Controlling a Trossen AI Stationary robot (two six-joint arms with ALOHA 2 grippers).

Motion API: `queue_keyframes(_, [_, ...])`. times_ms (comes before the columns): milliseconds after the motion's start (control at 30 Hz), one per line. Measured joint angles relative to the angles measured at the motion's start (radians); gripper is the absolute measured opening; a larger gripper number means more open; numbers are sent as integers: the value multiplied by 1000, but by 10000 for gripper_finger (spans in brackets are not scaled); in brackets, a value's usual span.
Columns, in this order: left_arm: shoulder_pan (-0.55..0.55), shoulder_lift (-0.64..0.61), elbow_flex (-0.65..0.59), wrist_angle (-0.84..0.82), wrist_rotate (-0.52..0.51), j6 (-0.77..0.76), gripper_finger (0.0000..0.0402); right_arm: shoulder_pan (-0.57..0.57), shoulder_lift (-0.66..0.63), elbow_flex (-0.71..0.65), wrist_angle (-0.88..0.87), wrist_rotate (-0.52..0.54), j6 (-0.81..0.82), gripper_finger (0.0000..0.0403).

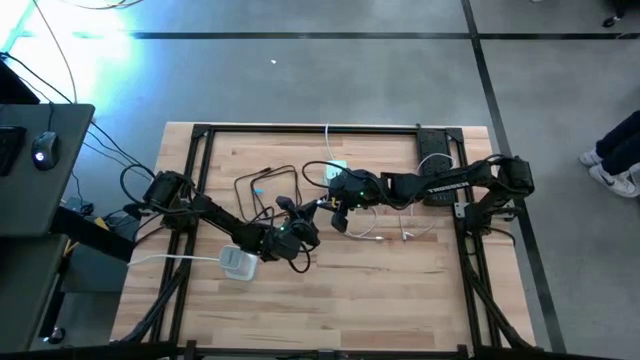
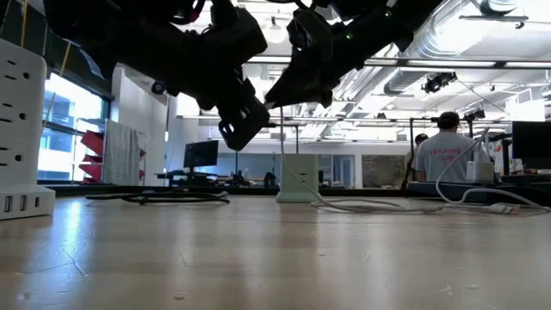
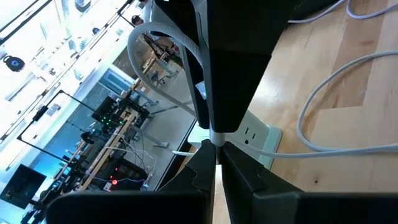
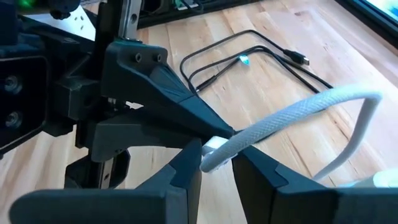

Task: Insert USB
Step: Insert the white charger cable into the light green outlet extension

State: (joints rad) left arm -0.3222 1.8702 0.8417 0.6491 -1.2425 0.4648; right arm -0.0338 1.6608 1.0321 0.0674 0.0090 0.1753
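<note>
Gripping white USB cable (image 4: 280, 127), right pincer (image 4: 217, 155), no legible writing

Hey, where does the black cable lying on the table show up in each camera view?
High view: black cable looped on the table's centre-left, toward the far edge.
Low view: flat dark loop on the tabletop, left of centre.
Left wrist view: not in it.
Right wrist view: loop with a small blue tag, upper middle.
Shared landmark: the light wooden table.

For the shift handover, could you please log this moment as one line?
left gripper: shut on white cable | right gripper: shut on white cable end | both raised mid-table | black cable: lying loose | USB not yet inserted
</note>
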Motion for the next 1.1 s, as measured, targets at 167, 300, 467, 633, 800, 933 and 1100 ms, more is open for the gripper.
queue_keyframes(167, [-1,0,0,0,7,2,0,0,7,0,25,-36,-21,70])
queue_keyframes(300, [0,1,0,4,6,10,0,0,13,1,23,-25,-19,70])
queue_keyframes(467, [0,1,0,4,-1,10,0,1,20,1,14,51,61,70])
queue_keyframes(633, [0,1,0,3,-12,19,0,-8,20,1,23,58,24,69])
queue_keyframes(800, [-6,1,0,1,-68,79,0,-19,19,1,16,52,31,82])
queue_keyframes(933, [-8,1,0,1,-96,99,0,-19,19,1,9,43,33,133])
queue_keyframes(1100, [-8,1,0,0,-99,106,0,-1,22,1,50,63,46,211])
